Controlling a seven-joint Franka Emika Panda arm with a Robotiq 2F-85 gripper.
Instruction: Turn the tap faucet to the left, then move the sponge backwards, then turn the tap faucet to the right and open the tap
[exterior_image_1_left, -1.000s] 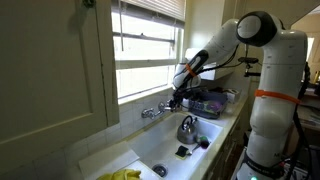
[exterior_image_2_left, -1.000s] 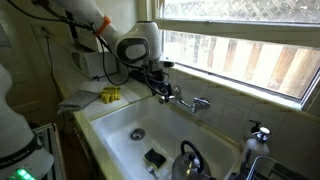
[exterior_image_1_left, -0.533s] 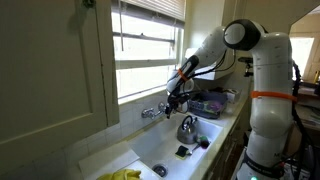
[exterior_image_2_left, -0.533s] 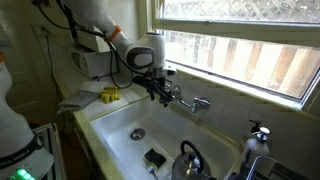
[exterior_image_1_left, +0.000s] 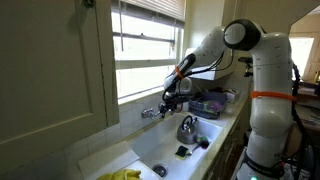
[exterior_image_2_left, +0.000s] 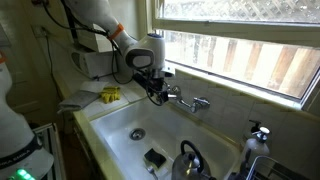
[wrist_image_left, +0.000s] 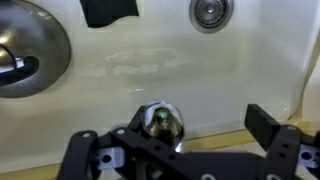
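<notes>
A white sink sits beneath a window. The tap faucet stands at the sink's back edge. The gripper hangs at one of its knobs, jaws spread wide and grasping nothing. The sponge lies on the basin floor toward the front edge, near the kettle.

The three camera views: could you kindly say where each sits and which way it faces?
Exterior view: near the yellow cloth heap, facing along the white sink; white arm shows.
Exterior view: near the rounded steel kettle, facing back; arm and open gripper show.
Wrist view: looks down into sink; black fingers show.
All share the chrome faucet, kettle, flat black sponge.
</notes>
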